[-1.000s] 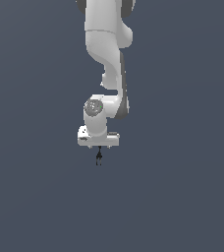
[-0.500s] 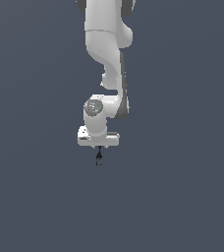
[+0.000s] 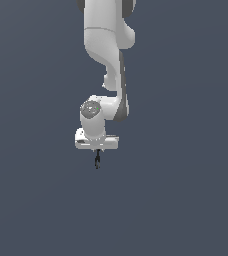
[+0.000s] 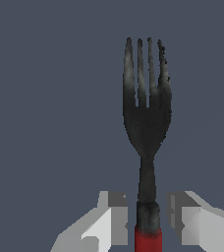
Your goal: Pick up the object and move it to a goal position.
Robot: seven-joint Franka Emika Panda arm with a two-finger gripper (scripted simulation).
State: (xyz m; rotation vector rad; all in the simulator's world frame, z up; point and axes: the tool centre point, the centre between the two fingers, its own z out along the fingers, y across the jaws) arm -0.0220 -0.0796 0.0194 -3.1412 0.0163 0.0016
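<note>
The object is a small fork (image 4: 147, 123) with a red handle and a dark forked head. In the wrist view it stands between my two white fingers (image 4: 115, 212), with the tines pointing to the top of the picture. In the exterior view my gripper (image 3: 97, 151) points straight down, and the fork (image 3: 97, 161) hangs from it as a tiny dark sliver below the white hand. The gripper is shut on the red handle. Most of the handle is out of view past the bottom edge of the wrist view.
Only a plain dark grey-blue background shows around the arm (image 3: 108, 60) in both views. No other objects, edges or containers are in view.
</note>
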